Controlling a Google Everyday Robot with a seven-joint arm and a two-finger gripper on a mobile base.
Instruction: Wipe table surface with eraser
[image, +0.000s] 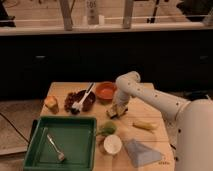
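The light tan wooden table surface (150, 111) fills the middle of the camera view. My white arm reaches in from the right and bends down over the table's middle. My gripper (116, 111) points down at the tabletop, just below the orange bowl (106, 90). A small block with a pale top and dark base, the eraser (113, 113), sits under the gripper tip against the table. The gripper appears shut on it.
A green plastic tray (75, 142) with a fork (54, 148) lies at the front left. A dark plate with a white utensil (80, 101), an orange-tan cube (51, 103), a yellow elongated item (144, 126), a green object (108, 128), a white cup (112, 145) and a grey cloth (141, 152) stand around.
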